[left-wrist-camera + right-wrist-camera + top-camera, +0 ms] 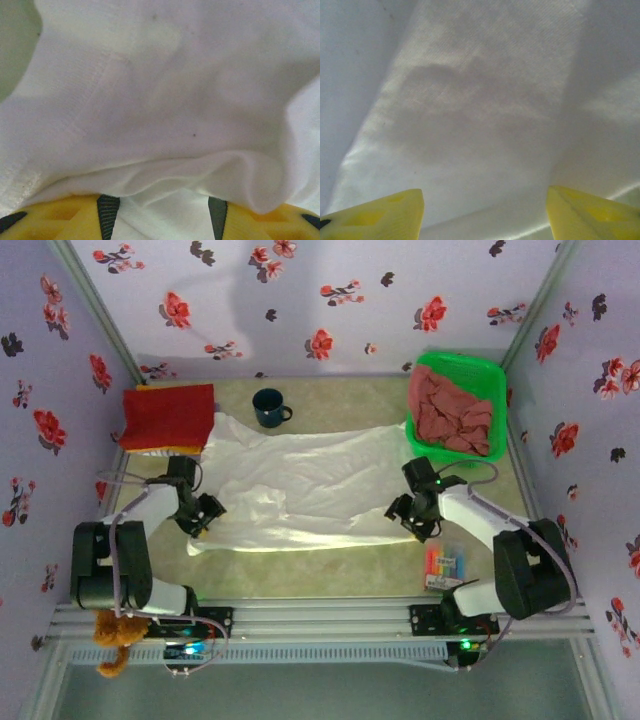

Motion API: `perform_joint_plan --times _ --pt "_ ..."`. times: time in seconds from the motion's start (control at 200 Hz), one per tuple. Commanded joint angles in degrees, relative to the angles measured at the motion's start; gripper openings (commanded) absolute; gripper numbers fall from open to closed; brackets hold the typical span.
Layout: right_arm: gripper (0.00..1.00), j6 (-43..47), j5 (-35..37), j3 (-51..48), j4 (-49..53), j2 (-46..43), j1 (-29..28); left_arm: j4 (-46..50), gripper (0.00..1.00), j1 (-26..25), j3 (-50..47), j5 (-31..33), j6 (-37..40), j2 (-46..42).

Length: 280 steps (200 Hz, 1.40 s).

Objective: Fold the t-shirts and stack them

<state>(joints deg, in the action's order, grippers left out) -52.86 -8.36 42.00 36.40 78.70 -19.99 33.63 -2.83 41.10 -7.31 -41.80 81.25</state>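
A white t-shirt [300,485] lies spread out across the middle of the table. My left gripper [200,523] sits low at its near left corner. In the left wrist view its jaws [164,220] stand apart, and a fold of the white cloth [165,100] lies between and over them. My right gripper [405,515] is at the shirt's near right edge. Its fingers [485,210] stand wide apart just over the flat white cloth [480,100]. A folded red t-shirt [168,415] rests at the back left. Crumpled dusty-pink t-shirts [450,415] fill the basket.
The green basket [462,365] stands at the back right and a dark mug [268,407] at the back, just beyond the shirt. A box of coloured markers [445,565] lies near the right arm's base. A brown teddy bear [115,635] hangs at the front left rail.
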Motion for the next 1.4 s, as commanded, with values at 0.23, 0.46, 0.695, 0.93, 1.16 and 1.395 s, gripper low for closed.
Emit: perform_joint_plan --times 0.23,0.46,0.695,0.93,1.16,1.395 --pt "0.63 1.83 -5.01 8.97 3.21 1.73 -2.0 5.3 0.51 -12.82 9.7 11.59 -1.4 -2.8" --pt "0.61 -0.24 -7.04 10.5 -2.74 9.33 -5.86 -0.84 0.5 -19.78 16.11 9.39 -1.13 10.92" --pt "0.62 -2.84 -3.17 5.09 -5.8 11.01 -5.85 -0.34 0.5 -21.98 21.29 9.28 -1.3 21.99" --pt "0.62 -7.27 2.39 -2.28 -5.9 8.29 -5.59 1.71 0.51 -21.65 19.96 16.51 -2.44 24.2" --pt "0.63 -8.53 4.1 -5.21 -6.04 3.69 -4.62 2.55 0.52 -20.81 18.61 16.98 -3.46 22.21" --pt "0.64 -3.18 -1.79 0.65 -4.63 0.73 -4.88 3.69 0.52 -22.67 21.94 12.54 -0.41 17.14"
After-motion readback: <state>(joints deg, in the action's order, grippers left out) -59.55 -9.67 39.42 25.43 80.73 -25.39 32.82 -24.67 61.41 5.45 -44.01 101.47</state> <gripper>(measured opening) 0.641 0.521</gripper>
